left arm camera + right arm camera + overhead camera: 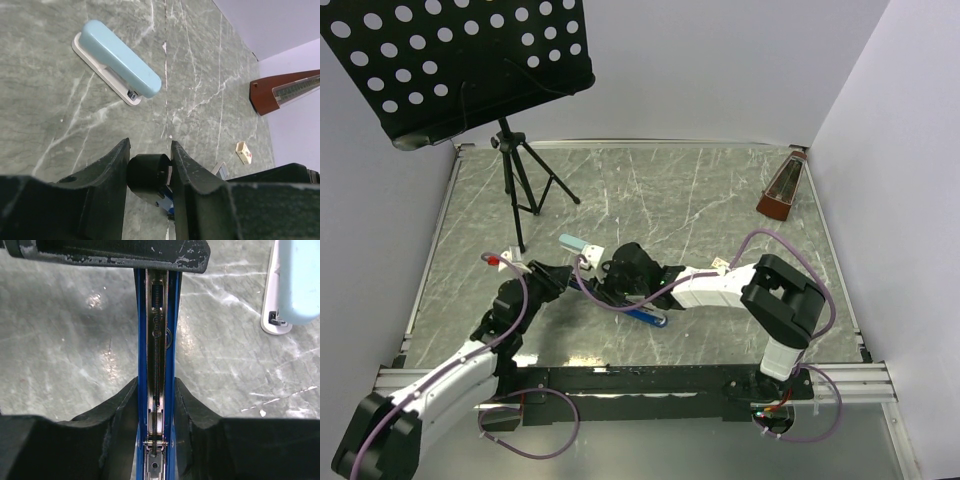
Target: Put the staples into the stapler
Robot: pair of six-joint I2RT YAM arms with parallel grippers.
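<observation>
Clearance: centre lane blocked, far middle and lower right open.

In the top view both arms meet at centre frame, left gripper [149, 150] and right gripper [156, 385] clamped on the dark blue stapler [650, 317]. The light blue stapler [574, 243] lies just above them. The music stand [520, 190] obstructs the upper left and the metronome [782, 190] the upper right. The table [670, 190] between them is passable.

Blue stapler [157, 340] gapes open, spring channel exposed; whitish staples box [243, 152] nearby.
</observation>
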